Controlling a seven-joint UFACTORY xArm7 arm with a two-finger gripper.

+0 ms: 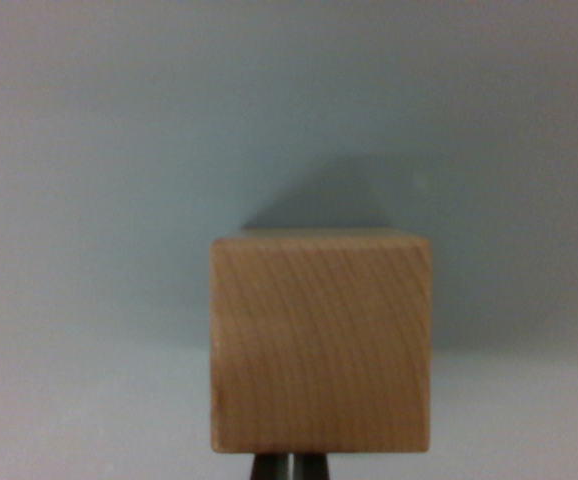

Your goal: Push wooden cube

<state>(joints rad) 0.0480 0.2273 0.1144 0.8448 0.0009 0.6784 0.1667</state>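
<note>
Wooden cube (pixel 320 342) sits centre-low in the wrist view on a plain grey-blue tabletop (pixel 89 150), one grained face square to the camera, a thin strip of its top face visible, shadow cast behind it. Pincer (pixel 291 467) only shows as two dark finger tips at the bottom edge, right under the cube's lower edge, close together with a thin pale gap between. Released or clenched: cannot tell from this view.

One wooden cube (pixel 320 342), one gripper (pixel 290 467), one grey surface (pixel 89 150).
</note>
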